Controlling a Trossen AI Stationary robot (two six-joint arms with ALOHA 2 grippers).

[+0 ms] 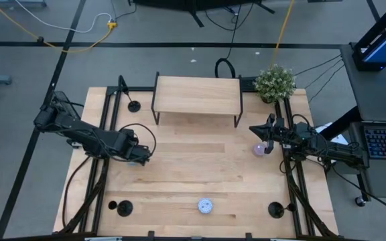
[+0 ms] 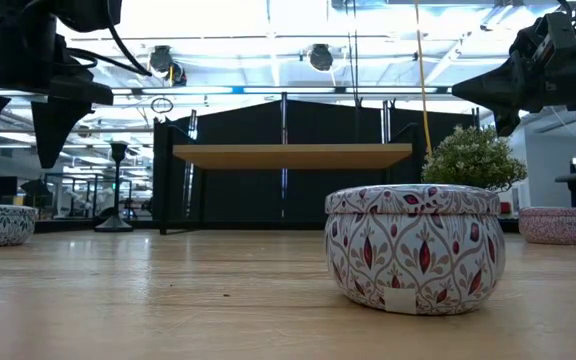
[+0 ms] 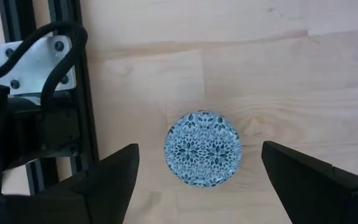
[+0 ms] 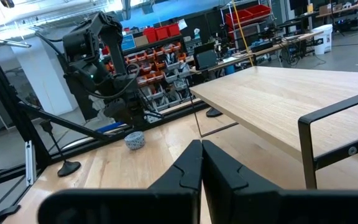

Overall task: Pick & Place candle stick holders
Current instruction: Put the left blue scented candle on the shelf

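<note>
Three black candle stick holders stand on their disc bases: one at the far left (image 1: pixel 134 106), also in the low view (image 2: pixel 115 195), one at the near left (image 1: pixel 124 208) and one at the near right (image 1: pixel 275 210). My left gripper (image 1: pixel 141 158) is open and points down over a blue patterned tin (image 3: pixel 202 148), one finger on either side and clear of it. My right gripper (image 1: pixel 268 140) is shut and empty, above a purple tin (image 1: pixel 259 149) at the table's right.
A wooden shelf on black legs (image 1: pixel 196 94) stands at the far middle, with a potted plant (image 1: pixel 275 82) to its right. A white patterned tin (image 1: pixel 206 205) sits near the front edge, large in the low view (image 2: pixel 413 245). Black frame rails run along both table sides.
</note>
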